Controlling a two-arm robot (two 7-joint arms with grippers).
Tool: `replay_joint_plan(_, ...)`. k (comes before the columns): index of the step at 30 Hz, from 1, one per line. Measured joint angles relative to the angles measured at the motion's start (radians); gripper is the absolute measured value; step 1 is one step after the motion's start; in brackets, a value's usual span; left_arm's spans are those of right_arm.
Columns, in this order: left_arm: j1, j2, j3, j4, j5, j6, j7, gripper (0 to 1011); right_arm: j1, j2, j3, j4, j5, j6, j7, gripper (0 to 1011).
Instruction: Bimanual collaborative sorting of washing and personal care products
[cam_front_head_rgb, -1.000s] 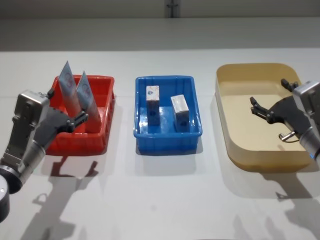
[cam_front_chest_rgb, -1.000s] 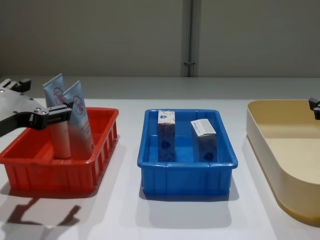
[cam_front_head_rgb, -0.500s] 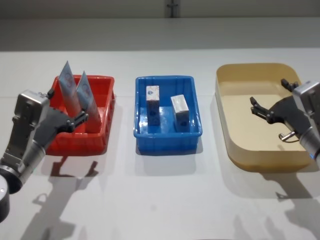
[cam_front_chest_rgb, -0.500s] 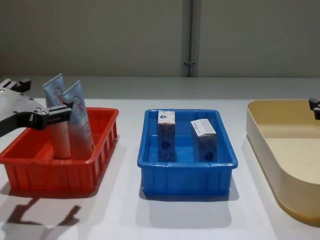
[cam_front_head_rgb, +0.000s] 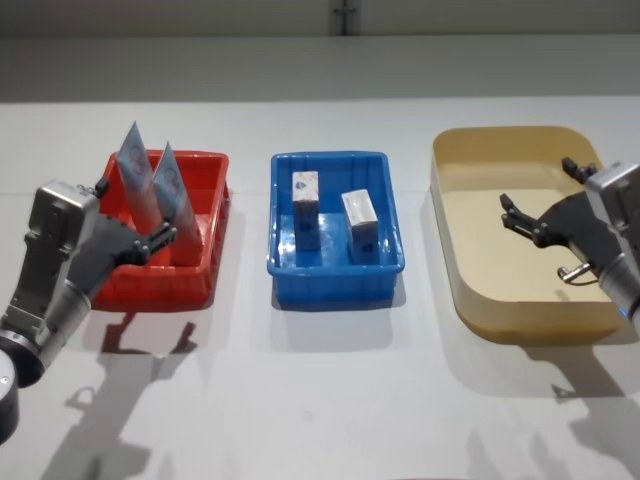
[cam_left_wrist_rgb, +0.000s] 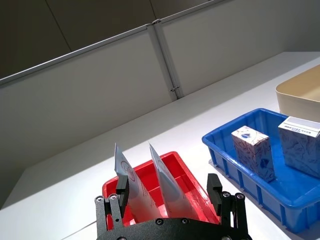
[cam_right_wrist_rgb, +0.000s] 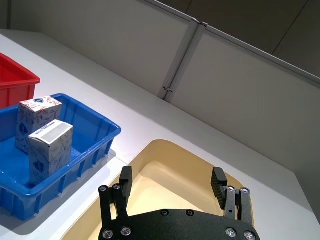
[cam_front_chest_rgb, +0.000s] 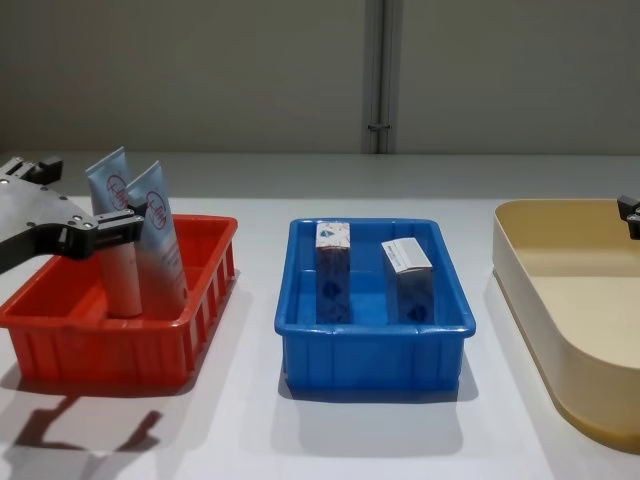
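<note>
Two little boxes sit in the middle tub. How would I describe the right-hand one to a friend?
On the white table, find the blue plastic tub in the middle of three. Of its two tall narrow white cartons, pick the right carton, nearer the beige tub. Its top is plain white; the left carton has a patterned top.

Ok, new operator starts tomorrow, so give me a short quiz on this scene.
1. True or false: the open right claw hangs above the oval beige plastic tub.
2. How many tall white cartons sit in the rectangular blue plastic tub?
3. The open left claw flanks two pale squeeze tubes standing in: A) the beige tub, B) the blue tub, C) a red plastic tub.
Key: 1 true; 2 two; 3 C.
</note>
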Motion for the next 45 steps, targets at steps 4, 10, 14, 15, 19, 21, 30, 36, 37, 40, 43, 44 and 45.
replay_joint_plan(4,0.006,-0.006,-0.012,0.0,0.003,0.0,-0.014,1002,0.0,0.0,0.0,0.0,0.0,0.0,0.0,1001)
replay_joint_plan(10,0.015,-0.012,-0.03,0.0,0.007,0.002,-0.027,1002,0.0,0.0,0.0,0.0,0.0,0.0,0.0,1001)
replay_joint_plan(14,0.025,-0.014,-0.048,-0.004,-0.003,0.014,-0.042,1002,0.0,0.0,0.0,0.0,0.0,0.0,0.0,1000)
replay_joint_plan(15,0.027,-0.014,-0.053,-0.005,-0.009,0.018,-0.047,1002,0.0,0.0,0.0,0.0,0.0,0.0,0.0,1001)
replay_joint_plan(19,0.038,-0.015,-0.074,-0.008,-0.036,0.04,-0.067,1002,0.0,0.0,0.0,0.0,0.0,0.0,0.0,1000)
replay_joint_plan(21,0.043,-0.018,-0.085,-0.007,-0.048,0.049,-0.075,1002,0.0,0.0,0.0,0.0,0.0,0.0,0.0,1000)
replay_joint_plan(30,0.053,-0.034,-0.12,0.012,-0.068,0.073,-0.1,1002,0.0,0.0,0.0,0.0,0.0,0.0,0.0,1000)
replay_joint_plan(36,0.044,-0.055,-0.127,0.037,-0.076,0.085,-0.124,1002,0.0,0.0,0.0,0.0,0.0,0.0,0.0,1000)
replay_joint_plan(37,0.041,-0.058,-0.128,0.041,-0.076,0.087,-0.128,1002,0.0,0.0,0.0,0.0,0.0,0.0,0.0,1001)
replay_joint_plan(40,0.028,-0.074,-0.13,0.061,-0.079,0.093,-0.141,1002,0.0,0.0,0.0,0.0,0.0,0.0,0.0,1000)
replay_joint_plan(43,0.016,-0.089,-0.133,0.079,-0.082,0.099,-0.151,1002,0.0,0.0,0.0,0.0,0.0,0.0,0.0,1000)
replay_joint_plan(44,0.013,-0.092,-0.134,0.084,-0.082,0.1,-0.154,1002,0.0,0.0,0.0,0.0,0.0,0.0,0.0,1000)
replay_joint_plan(45,0.006,-0.099,-0.136,0.095,-0.083,0.101,-0.16,1002,0.0,0.0,0.0,0.0,0.0,0.0,0.0,1001)
